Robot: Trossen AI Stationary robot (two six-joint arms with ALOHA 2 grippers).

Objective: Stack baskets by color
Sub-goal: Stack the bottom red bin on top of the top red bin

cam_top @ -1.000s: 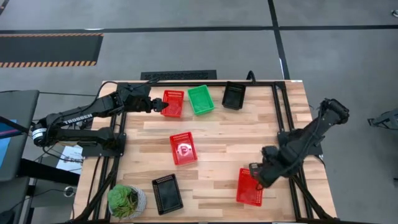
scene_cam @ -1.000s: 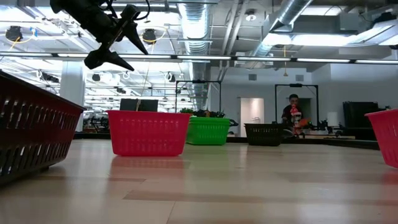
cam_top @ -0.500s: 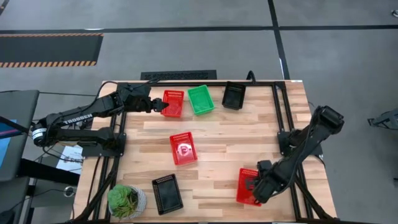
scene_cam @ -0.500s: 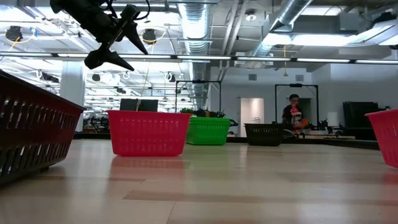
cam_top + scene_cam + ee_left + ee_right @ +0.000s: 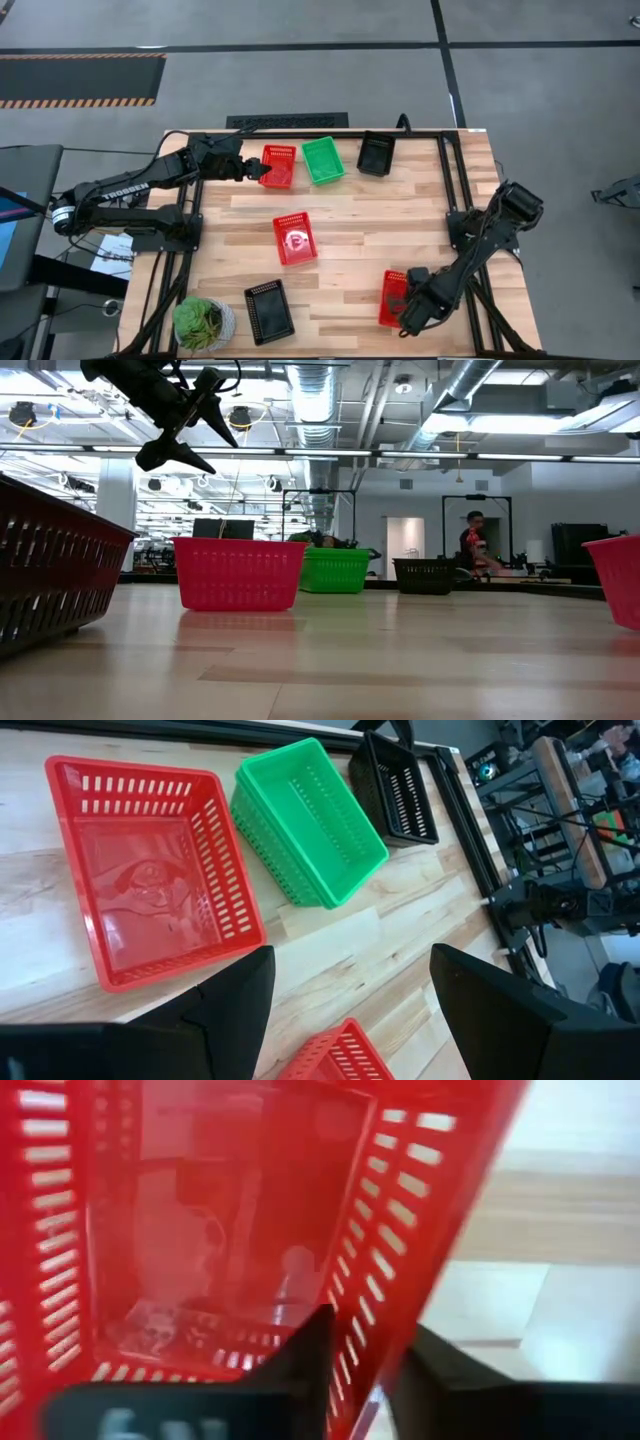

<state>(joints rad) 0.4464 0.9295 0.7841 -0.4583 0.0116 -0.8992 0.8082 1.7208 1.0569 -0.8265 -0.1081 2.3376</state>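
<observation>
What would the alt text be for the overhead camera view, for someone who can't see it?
Overhead view of a wooden table: the right gripper straddles the wall of a red basket near the front edge, while the left gripper hovers beside another red basket at the back.

You see a table (image 5: 360,215) of pale wood planks, smooth with a soft sheen in the low view. Red baskets (image 5: 150,880), the green basket (image 5: 310,820) and the black basket (image 5: 395,785) look like moulded plastic mesh, glossy, slotted walls. The near red basket (image 5: 230,1230) has a shiny, reflective floor. Arm housings (image 5: 120,195) are dark and matt. Black metal rails (image 5: 450,180) frame the table.
</observation>
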